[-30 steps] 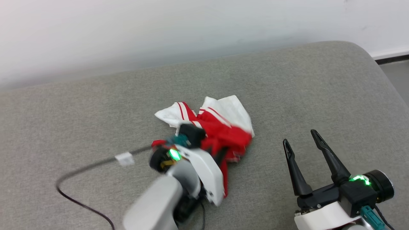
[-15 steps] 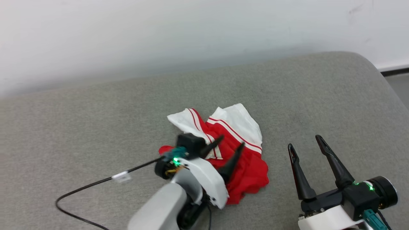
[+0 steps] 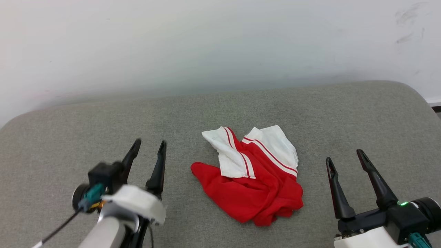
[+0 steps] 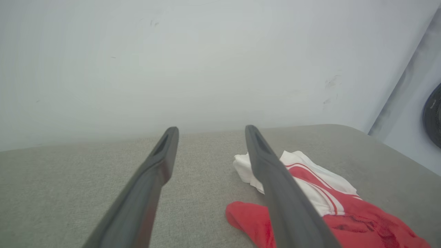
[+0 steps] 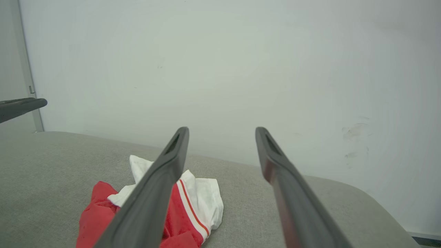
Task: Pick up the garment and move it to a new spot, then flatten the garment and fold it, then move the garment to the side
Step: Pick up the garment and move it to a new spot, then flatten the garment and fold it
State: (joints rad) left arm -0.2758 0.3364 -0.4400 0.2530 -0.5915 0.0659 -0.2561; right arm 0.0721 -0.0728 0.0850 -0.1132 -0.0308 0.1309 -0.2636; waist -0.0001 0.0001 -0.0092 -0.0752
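A crumpled red garment (image 3: 253, 179) of thin, soft fabric, with white short sleeves trimmed in red-and-white stripes, lies in a loose heap at the centre of the head view, on a broad grey woven cushion (image 3: 86, 131) with rounded corners. The white sleeves sit at the top of the heap, bunched and partly overlapping, while the red body spreads below them in soft folds toward the lower middle of the frame. The weave of the cushion is fine and matte; behind it, across the upper half of the frame, stands a plain pale wall (image 3: 206, 44) bearing faint dark scuffs (image 3: 406, 15) at the upper right.

At the lower left, the left gripper (image 3: 150, 142) holds its two long, dark, tapering fingers apart and grips nothing; it stands clear of the garment, to its left. A thin black cable (image 3: 57, 229) trails from its wrist toward the bottom edge. At the lower right, the right gripper (image 3: 344, 155) has its fingers spread too, empty, just right of the heap and not touching it. In the left wrist view the garment lies at the lower right, partly behind one finger.
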